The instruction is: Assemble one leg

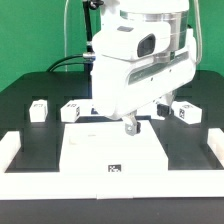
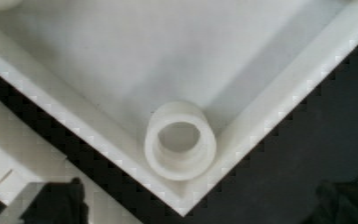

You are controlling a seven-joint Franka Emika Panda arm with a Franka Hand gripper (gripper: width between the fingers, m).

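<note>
black table (image 1: 30,128) carries a white panel (image 1: 90,148) at its front middle, four tagged legs (image 1: 39,108) (image 1: 72,110) (image 1: 185,112) toward the back edge, and white rails (image 1: 10,150) at both side edges.

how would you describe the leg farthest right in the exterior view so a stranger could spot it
Find the large flat white square panel on the black table. Behind it, on the exterior view's right of the white robot arm, sits a small stubby white plastic leg with black-and-white tags. Another leg sits next to it, partly hidden behind the gripper; the two other legs sit together on the exterior view's left.
</note>
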